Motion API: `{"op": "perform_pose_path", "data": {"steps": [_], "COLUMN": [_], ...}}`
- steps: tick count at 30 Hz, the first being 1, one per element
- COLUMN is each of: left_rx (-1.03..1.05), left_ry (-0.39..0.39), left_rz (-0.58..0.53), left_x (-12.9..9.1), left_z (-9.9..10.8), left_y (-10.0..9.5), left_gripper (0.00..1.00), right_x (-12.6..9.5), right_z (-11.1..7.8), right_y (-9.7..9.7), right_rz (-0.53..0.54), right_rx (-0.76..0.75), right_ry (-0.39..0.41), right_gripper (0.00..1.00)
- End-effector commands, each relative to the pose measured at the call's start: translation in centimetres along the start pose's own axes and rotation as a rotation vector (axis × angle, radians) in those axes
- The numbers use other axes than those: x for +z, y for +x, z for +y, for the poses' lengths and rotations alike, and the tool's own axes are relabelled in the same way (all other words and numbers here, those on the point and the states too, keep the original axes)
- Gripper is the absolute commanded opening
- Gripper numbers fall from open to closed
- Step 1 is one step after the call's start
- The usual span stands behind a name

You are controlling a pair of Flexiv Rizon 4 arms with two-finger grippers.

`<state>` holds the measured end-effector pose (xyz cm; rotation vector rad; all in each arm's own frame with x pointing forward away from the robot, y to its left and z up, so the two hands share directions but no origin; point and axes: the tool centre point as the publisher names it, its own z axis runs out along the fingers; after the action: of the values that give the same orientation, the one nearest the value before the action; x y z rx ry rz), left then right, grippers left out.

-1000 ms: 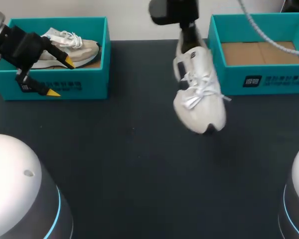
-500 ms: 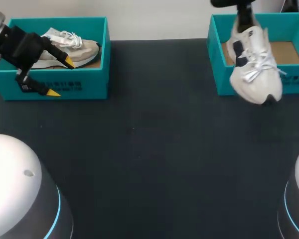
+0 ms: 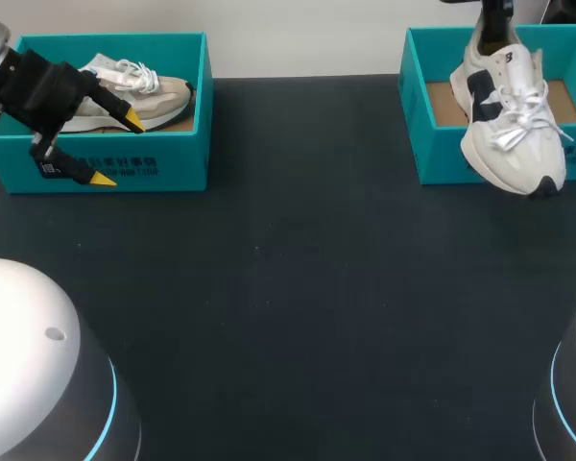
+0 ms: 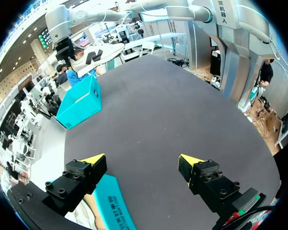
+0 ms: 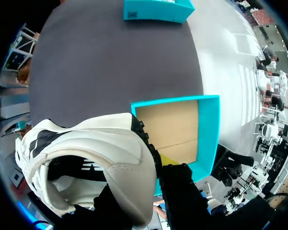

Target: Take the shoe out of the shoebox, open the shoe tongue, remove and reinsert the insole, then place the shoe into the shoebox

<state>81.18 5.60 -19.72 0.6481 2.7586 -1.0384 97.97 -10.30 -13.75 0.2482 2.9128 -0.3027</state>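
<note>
Jaws, left gripper [image 3: 117,149]: spread wide, nothing between the yellow tips. It hangs over the near wall of the left box [image 3: 178,163], at the table's far left. The left wrist view shows the same gap [image 4: 139,163], with bare table [image 4: 182,110] ahead and a corner of the left box [image 4: 113,206] beneath.

Jaws, right gripper [image 5: 156,172]: pinching the heel collar of the shoe [image 5: 101,158], one finger inside and one outside. One yellow tip just shows beside the collar.

- Shoe [image 3: 509,115]: white with dark side panels, white laces [image 3: 523,120]. Held heel-up at far right, toe tipped down and toward the near side. The toe crosses the near wall of the right box [image 3: 432,158] in the head view.
- From the left wrist, the shoe [image 4: 96,52] sits raised above the right box [image 4: 81,103], apart from it.
- Right box, in the right wrist view [image 5: 209,129]: teal walls, brown cardboard floor showing beyond the shoe's heel.
- Left box: teal, holds a beige shoe [image 3: 134,91] lying on its side with white laces. The right wrist view catches this box [image 5: 156,9] far across the table.
- Table [image 3: 288,288]: dark and matte between the two boxes.
- Right arm comes in from the far right, above the shoe.
</note>
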Motion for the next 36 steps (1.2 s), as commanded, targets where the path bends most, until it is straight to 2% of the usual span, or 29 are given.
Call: {"op": "perform_pose_path", "data": {"steps": [1,4,12,20,26,29,30,33,34,36], "left_rx": [0.0,0.0,0.0,0.0,0.0,0.0,0.0,0.0,0.0,0.0], "left_ry": [-0.003,-0.003,-0.003,-0.003,-0.003,-0.003,-0.003,-0.003,-0.003,-0.003], "left_rz": [0.001,0.001,0.001,0.001,0.001,0.001,0.001,0.001,0.001,0.001], "left_x": [-0.1,-0.1,-0.1,-0.1,-0.1,-0.1,-0.1,-0.1,-0.1,-0.1], "left_z": [0.0,0.0,0.0,0.0,0.0,0.0,0.0,0.0,0.0,0.0], "left_y": [0.1,0.1,0.1,0.1,0.1,0.1,0.1,0.1,0.1,0.1], "left_gripper": [1.0,1.0,1.0,1.0,1.0,1.0,1.0,1.0,1.0,1.0], "right_x": [1.8,3.3,7.0,10.2,10.1,9.8,9.7,9.5,9.5,9.7], "right_z": [-2.9,-7.0,-15.1,-20.3,-22.0,-22.4,-22.4,-22.0,-21.9,-21.6], "right_y": [-1.4,-2.9,-6.5,-9.3,-9.9,-9.3,-8.8,-8.2,-8.1,-8.2], "right_rz": [0.02,0.032,0.091,0.168,0.161,0.198,0.205,0.22,0.23,0.247], "right_rx": [0.06,0.108,0.105,0.134,0.323,0.574,0.698,0.944,1.069,1.184], "right_ry": [0.022,0.053,0.124,0.181,0.226,0.298,0.313,0.269,0.258,0.257], "right_gripper": [0.0,0.0,0.0,0.0,0.0,0.0,0.0,0.0,0.0,0.0]}}
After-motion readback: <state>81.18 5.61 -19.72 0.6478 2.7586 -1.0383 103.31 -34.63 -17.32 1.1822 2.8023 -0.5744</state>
